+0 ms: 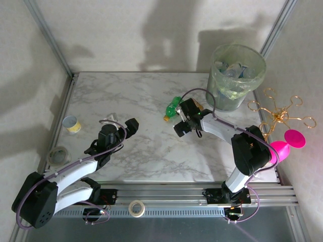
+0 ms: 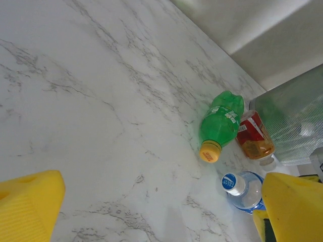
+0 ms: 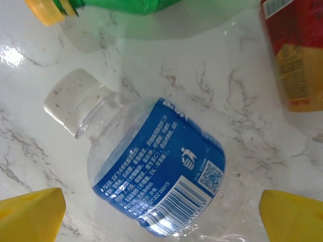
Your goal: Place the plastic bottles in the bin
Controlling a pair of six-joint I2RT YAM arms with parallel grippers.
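- Three plastic bottles [image 1: 173, 107] lie on their sides on the marble worktop [image 1: 126, 91], bunched together just in front of the bin [image 1: 229, 98].
- The green bottle [image 2: 220, 123] has an orange cap that points away from the bin. Its bottom end sits right up against the red-labelled bottle [image 2: 255, 137], which is the one closest to the bin.
- The clear bottle [image 3: 151, 171] with the blue label lies just beside those two, on the side nearer the arms.
- The bin stands in the far right corner of the worktop with a pale green bag lining it. There's a bunch of binned bottles [image 1: 233, 69] already inside.
- The right fingers [image 3: 295, 217] are spread wide and hover right over the clear bottle, one yellow tip on each side of its bottom end. They aren't touching it as far as I can tell.
- The left fingers [image 2: 30, 206] are spread wide too, with nothing between them. They hang over bare worktop off to the left, well apart from the bottles and aimed their way.
- Over by the left edge there's a small yellow-banded cup [image 1: 72, 124], with a grey tape roll [image 1: 58, 155] a bit nearer.
- A second tape roll [image 1: 136, 207] sits on the metal rail at the front, between the two arm bases.
- On the right edge there's a gold wire rack [image 1: 280, 113], and a pink thing [image 1: 287, 143] just beside it.
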